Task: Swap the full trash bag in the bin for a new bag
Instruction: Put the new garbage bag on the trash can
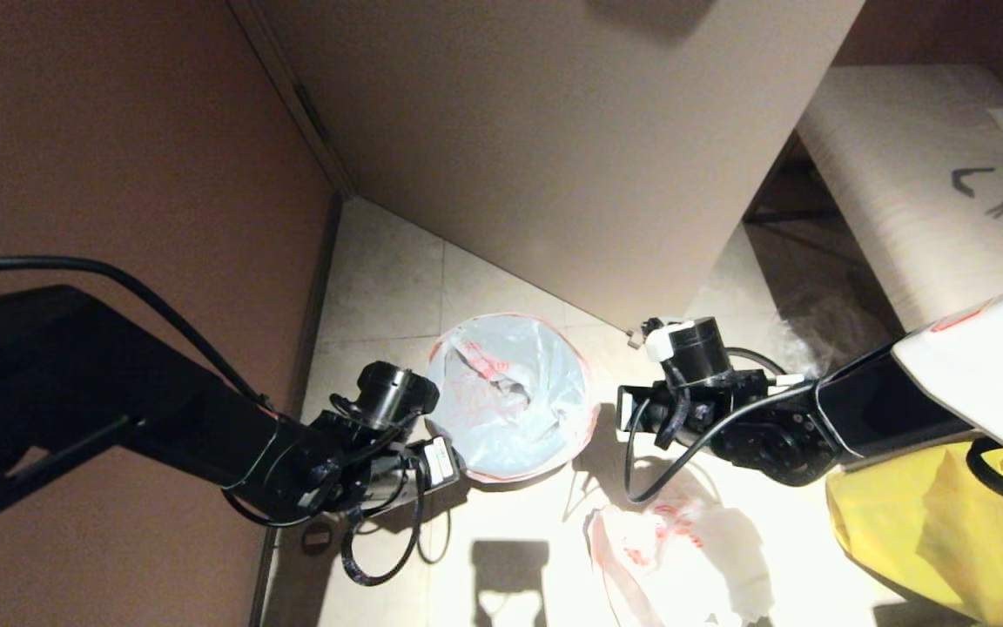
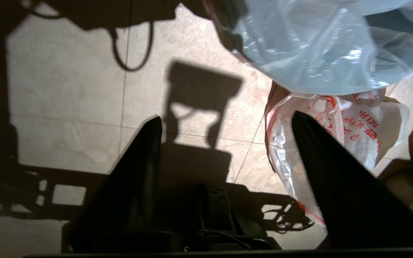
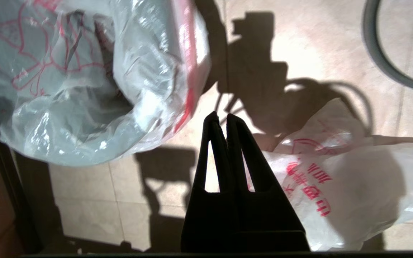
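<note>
The new bag (image 1: 510,396), thin translucent white film with red print and a pink-red edge, is spread over the mouth of the bin and hides most of it. A dark bit of the bin's wall (image 2: 224,21) shows under the film. My left gripper (image 1: 454,470) hangs at the bin's near left side, open, with only floor between its fingers (image 2: 226,116). At the bin's right side is my right gripper (image 1: 628,414), shut and empty (image 3: 221,115), above the tiles. I cannot make out the full trash bag.
A second flat white bag with red print (image 1: 684,540) lies on the tiles in front of the bin. The grey rim ring (image 3: 382,53) lies on the floor. A big yellow tote (image 1: 928,522) stands at the right. A wall panel (image 1: 554,131) rises behind the bin.
</note>
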